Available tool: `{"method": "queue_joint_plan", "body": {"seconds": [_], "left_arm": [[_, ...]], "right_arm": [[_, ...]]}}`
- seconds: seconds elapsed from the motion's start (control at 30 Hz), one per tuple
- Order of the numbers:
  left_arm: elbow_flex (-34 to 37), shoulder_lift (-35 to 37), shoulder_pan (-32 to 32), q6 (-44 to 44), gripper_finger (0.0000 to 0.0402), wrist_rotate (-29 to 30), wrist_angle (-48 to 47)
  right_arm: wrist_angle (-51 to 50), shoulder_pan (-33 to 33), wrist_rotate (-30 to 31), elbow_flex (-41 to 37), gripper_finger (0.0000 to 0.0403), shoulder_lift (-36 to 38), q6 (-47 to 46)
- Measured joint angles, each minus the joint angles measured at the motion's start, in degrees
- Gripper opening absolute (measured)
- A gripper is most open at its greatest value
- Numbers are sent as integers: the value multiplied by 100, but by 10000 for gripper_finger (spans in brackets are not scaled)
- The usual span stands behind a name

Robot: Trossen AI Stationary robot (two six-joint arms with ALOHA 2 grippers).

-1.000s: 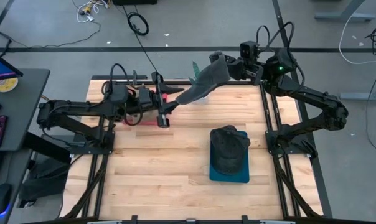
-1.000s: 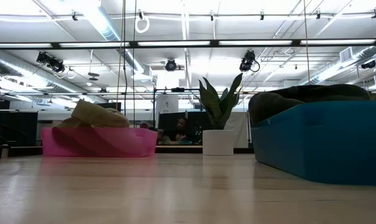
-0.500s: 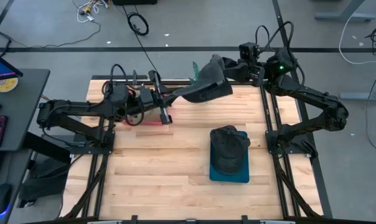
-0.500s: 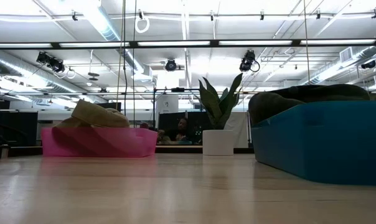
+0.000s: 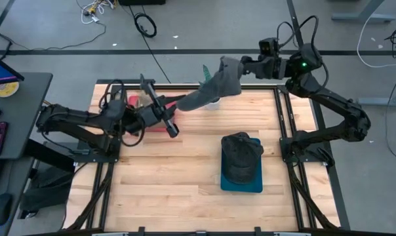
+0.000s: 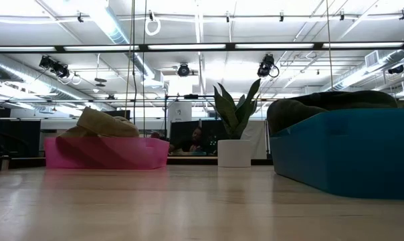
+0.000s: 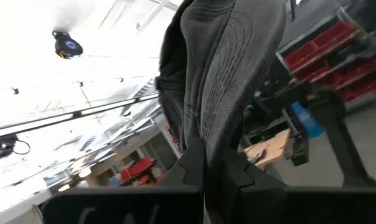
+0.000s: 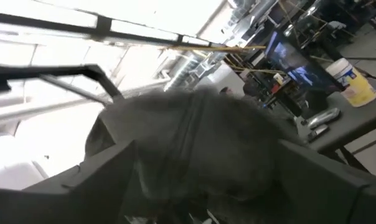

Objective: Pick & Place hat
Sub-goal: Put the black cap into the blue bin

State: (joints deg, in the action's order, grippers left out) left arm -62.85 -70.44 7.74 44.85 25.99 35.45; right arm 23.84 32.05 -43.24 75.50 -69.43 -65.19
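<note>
Clearly the grey hat (image 5: pixel 214 88) is soft and light: it sags between the two arms above the far edge of the table (image 5: pixel 185 177), beside the pink bin (image 6: pixel 105 152), and is best pinched at its edge. The left gripper (image 5: pixel 174 130) is clamped on its lower edge; the right gripper (image 5: pixel 240 67) stands wide, jaws released around the crown. Counted: three hats, two bins, one potted plant (image 6: pixel 234 127). A dark hat (image 5: pixel 241 156) fills the blue bin (image 5: pixel 241 185), nearer than the pink one's tan hat (image 6: pixel 102 124).
</note>
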Motion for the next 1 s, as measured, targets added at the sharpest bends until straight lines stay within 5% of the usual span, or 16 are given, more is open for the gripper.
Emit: {"method": "queue_joint_plan", "body": {"seconds": [0.27,0.63,1.0], "left_arm": [[0,9,255,258,11,342,-36],[-227,-2,848,2337,11,2295,-28],[-496,-148,1187,2783,11,2517,-916]], "right_arm": [[-206,14,-471,0,393,5,-267],[-903,657,-1744,2,382,31,-1725],[-2746,868,-1753,0,382,-223,-1276]]}}
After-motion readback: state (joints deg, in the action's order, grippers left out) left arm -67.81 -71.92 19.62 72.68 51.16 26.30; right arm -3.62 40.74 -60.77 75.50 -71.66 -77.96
